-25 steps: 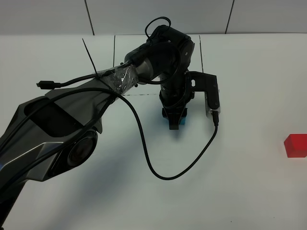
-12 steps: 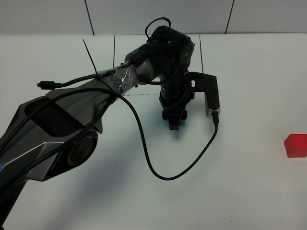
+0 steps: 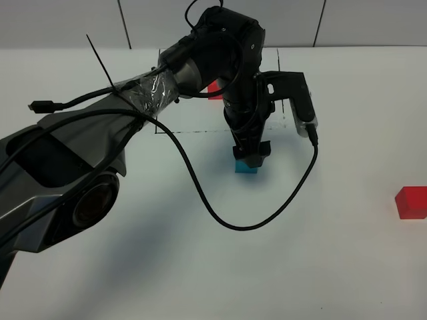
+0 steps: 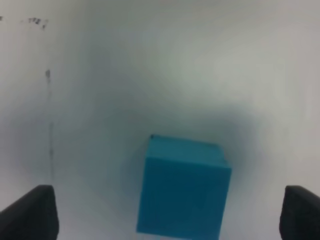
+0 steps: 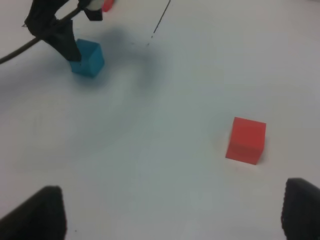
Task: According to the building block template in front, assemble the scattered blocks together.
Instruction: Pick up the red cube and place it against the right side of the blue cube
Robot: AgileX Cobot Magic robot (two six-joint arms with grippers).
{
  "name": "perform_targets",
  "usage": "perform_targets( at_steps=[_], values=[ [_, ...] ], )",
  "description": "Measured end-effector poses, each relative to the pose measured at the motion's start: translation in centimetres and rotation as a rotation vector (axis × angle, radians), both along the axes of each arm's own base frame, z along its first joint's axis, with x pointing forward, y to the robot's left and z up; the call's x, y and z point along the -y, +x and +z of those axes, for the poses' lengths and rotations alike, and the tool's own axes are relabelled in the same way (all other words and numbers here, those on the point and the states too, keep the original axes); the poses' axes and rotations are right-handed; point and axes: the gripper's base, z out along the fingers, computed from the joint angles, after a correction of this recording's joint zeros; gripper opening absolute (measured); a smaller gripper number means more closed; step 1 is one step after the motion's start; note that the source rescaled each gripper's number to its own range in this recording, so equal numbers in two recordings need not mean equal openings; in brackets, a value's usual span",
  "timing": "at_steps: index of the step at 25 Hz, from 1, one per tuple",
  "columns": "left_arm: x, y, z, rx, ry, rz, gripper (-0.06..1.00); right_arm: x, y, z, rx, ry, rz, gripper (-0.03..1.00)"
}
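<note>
**Exterior high view**
- Left arm [image 3: 200, 67]: is reaching across the middle of the white table [image 3: 347, 267], with its black cable [image 3: 220, 220] looping down beside it.
- Left gripper [image 3: 251, 157]: is pointing down and hanging just over the cyan-blue cube; its spread is hard to judge from here.
- Cyan-blue cube [image 3: 247, 169]: is sitting on the table just outside the drawn black rectangle, on the side nearer the camera, partly covered by the gripper.
- Red cube [image 3: 410, 203]: is lying well apart from it, at the right edge of the view.
- Building block template [image 3: 215, 89]: is showing only its red half behind the arm; its blue half is hidden.

**Left wrist view**
- Cyan-blue cube: is resting on the table between the two fingertips [image 4: 30, 215], with clear gaps on both sides.
- Left gripper: is standing wide and holding nothing.

**Right wrist view**
- Right gripper [image 5: 175, 215]: is hovering over bare table with its jaws well spread, gripping nothing.
- Red cube: is sitting ahead of it, untouched.
- Cyan-blue cube: is lying farther off, under the left gripper.
</note>
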Motion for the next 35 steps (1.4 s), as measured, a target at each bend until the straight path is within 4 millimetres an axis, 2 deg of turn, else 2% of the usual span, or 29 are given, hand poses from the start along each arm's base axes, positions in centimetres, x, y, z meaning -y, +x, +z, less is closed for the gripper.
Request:
perform_targets(
  at_steps=[4, 9, 14, 19, 23, 26, 30, 35],
  values=[
    [-1.1, 0.7, 1.7, 0.01, -0.024, 0.118, 0.99, 0.0, 0.0, 0.0, 0.0, 0.0, 0.0, 0.74],
    [-4.6, 2.4, 3.6, 0.013, -0.04, 0.307, 0.99, 0.0, 0.0, 0.0, 0.0, 0.0, 0.0, 0.74],
    [-9.5, 3.2, 5.6, -0.001, -0.034, 0.454, 0.99, 0.0, 0.0, 0.0, 0.0, 0.0, 0.0, 0.74],
    [-15.5, 2.9, 7.9, -0.02, -0.026, 0.609, 0.99, 0.0, 0.0, 0.0, 0.0, 0.0, 0.0, 0.74],
    [-20.1, 1.3, 10.3, -0.02, -0.032, 0.731, 1.0, 0.0, 0.0, 0.0, 0.0, 0.0, 0.0, 0.74],
    [-22.7, -0.6, 12.2, -0.004, -0.05, 0.823, 1.0, 0.0, 0.0, 0.0, 0.0, 0.0, 0.0, 0.74],
    [-25.2, -3.8, 14.6, 0.051, -0.073, 0.926, 1.0, 0.0, 0.0, 0.0, 0.0, 0.0, 0.0, 0.74],
    [-27.1, -8.4, 16.9, 0.16, -0.072, 1.035, 1.0, 0.0, 0.0, 0.0, 0.0, 0.0, 0.0, 0.74]
  ],
)
